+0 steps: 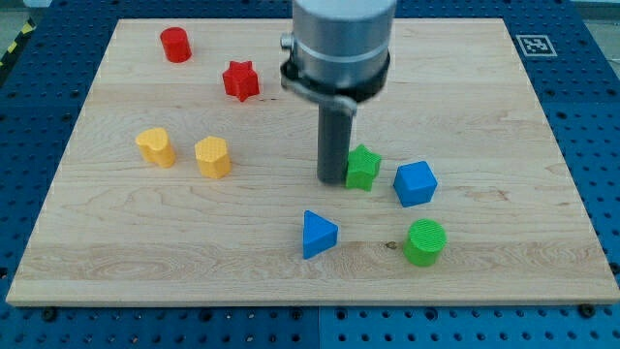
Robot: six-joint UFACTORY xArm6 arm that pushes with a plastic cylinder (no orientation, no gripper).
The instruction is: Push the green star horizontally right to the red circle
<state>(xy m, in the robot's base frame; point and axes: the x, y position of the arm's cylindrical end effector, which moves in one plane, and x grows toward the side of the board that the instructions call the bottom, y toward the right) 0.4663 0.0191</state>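
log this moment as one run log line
tip: my tip touching green star on its left | blue cube right of it | red circle top-left

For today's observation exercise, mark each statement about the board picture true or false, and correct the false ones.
1. My tip sits right at the green star's left side in the view. True.
2. The red circle lies at the view's bottom right. False: it is at the top left.
3. The blue cube lies to the right of the green star. True.
4. Two yellow blocks sit beside the green cylinder. False: they sit well to its left.
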